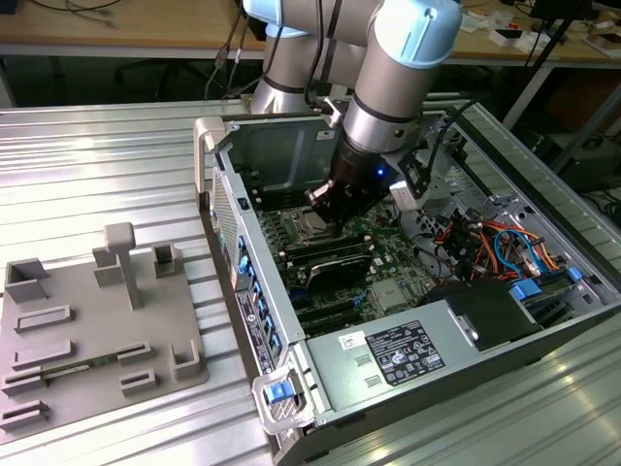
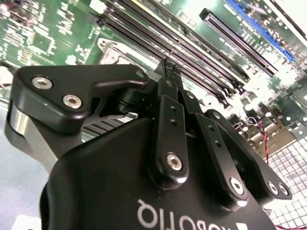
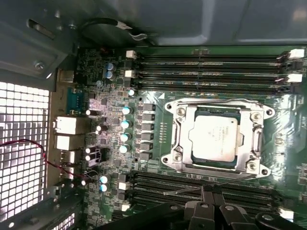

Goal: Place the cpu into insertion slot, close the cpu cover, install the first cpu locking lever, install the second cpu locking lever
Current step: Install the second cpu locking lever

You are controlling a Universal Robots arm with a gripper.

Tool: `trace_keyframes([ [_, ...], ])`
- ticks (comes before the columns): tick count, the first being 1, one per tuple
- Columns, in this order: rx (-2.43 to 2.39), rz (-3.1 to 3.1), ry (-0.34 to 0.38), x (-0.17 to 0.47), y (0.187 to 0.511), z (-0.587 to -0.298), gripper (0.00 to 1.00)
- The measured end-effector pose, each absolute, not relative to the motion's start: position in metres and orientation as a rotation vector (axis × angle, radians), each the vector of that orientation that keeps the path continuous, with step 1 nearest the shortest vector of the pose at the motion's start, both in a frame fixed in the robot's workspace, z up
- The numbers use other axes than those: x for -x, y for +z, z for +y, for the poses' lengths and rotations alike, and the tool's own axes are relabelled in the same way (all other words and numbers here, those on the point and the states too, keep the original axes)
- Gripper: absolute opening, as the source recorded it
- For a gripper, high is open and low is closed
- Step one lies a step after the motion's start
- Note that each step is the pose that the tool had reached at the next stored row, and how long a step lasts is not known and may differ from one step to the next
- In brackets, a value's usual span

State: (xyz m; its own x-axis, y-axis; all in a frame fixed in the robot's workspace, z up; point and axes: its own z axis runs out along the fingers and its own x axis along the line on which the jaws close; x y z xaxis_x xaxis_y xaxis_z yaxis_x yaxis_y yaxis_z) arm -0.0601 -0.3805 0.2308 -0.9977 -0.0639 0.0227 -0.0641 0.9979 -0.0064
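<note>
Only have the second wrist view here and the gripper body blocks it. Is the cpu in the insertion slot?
Observer: Yes. In the first wrist view the cpu lies flat in the insertion slot.
Operator: Cover?
Observer: The cpu cover is down, framing the chip.
Operator: Where's the gripper?
Observer: In the exterior view the gripper is low over the motherboard, beside the socket.

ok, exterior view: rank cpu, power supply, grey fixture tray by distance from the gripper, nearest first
1. cpu, directly beside the gripper, on the motherboard.
2. power supply, at the case's near end.
3. grey fixture tray, outside the case, on the exterior view's left.
</note>
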Motion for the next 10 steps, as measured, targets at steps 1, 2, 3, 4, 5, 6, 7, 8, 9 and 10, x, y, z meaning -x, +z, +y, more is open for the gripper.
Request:
trace_keyframes([
  [1, -0.100, -3.117, 0.011, 0.062, 0.230, -0.381, 0.11],
  [2, -0.100, -3.117, 0.011, 0.063, 0.228, -0.381, 0.11],
  [3, -0.100, -3.117, 0.011, 0.066, 0.227, -0.381, 0.11],
  [4, -0.100, -3.117, 0.011, 0.067, 0.225, -0.381, 0.11],
  [5, -0.100, -3.117, 0.011, 0.069, 0.224, -0.381, 0.11],
  [6, -0.100, -3.117, 0.011, 0.071, 0.223, -0.381, 0.11],
  [7, -0.100, -3.117, 0.011, 0.072, 0.222, -0.381, 0.11],
  [8, -0.100, -3.116, 0.011, 0.074, 0.221, -0.381, 0.11],
  [9, -0.100, -3.115, 0.011, 0.078, 0.221, -0.380, 0.11],
  [10, -0.100, -3.114, 0.011, 0.081, 0.220, -0.380, 0.11],
])
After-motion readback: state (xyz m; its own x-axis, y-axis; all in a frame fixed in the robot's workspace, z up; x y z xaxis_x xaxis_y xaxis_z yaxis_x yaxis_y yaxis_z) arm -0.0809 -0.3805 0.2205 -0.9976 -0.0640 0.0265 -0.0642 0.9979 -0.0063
